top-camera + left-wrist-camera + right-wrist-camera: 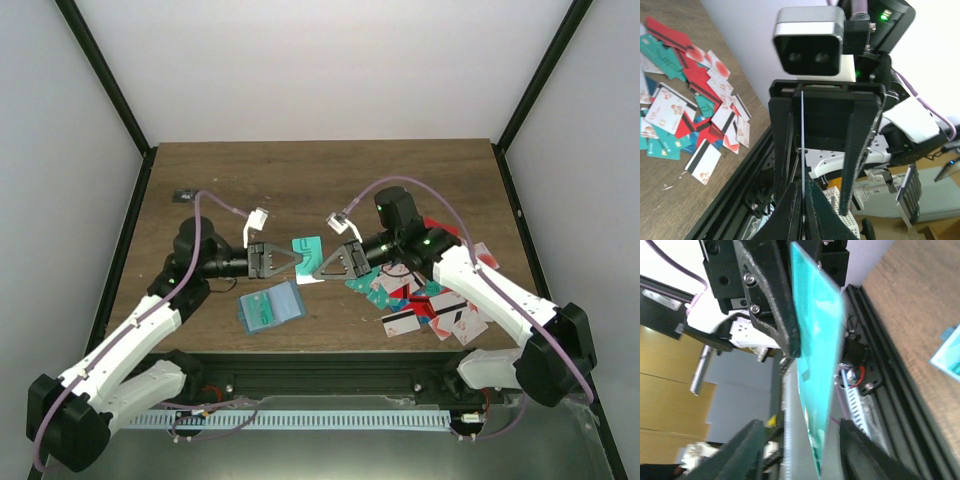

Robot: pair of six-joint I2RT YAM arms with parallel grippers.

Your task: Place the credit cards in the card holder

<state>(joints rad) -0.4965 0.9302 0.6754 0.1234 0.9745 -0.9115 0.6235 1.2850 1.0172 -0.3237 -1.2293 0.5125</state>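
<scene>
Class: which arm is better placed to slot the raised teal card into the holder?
Left: the left tool grips the teal card, the right tool is open, and the card holder lies nearer it.

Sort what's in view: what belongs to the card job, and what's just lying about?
Job:
teal card in the left gripper
pile of credit cards
card holder

Lying about:
small black object at the far left

Nothing can be read: the print on the credit cards (670,107) on the table is too small and blurred.
</scene>
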